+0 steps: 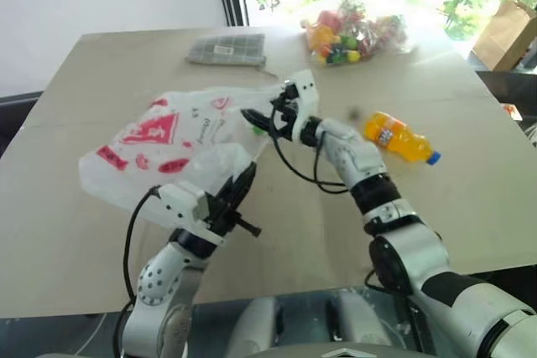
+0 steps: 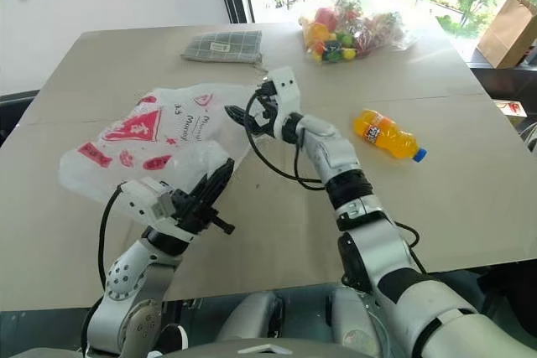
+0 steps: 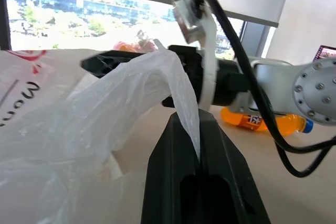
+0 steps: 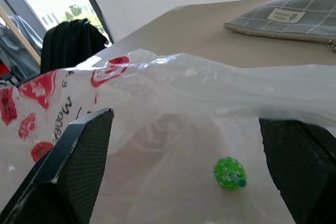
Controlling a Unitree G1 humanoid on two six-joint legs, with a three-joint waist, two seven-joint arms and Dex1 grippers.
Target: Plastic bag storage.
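- Storage looked barely begun: the plastic bag (image 1: 168,153) lay spread and puffed on the worktop (image 1: 470,207), not yet folded or bundled.
- Left claw (image 3: 197,153) was clamped on a pulled-up corner of the bag.
- Right claw (image 4: 184,182) stood with fingers wide apart, facing the bag's far edge, gripping nothing.
- Gathering and compacting remained, in my judgement; an orange drink bottle (image 1: 400,137) lay well aside.
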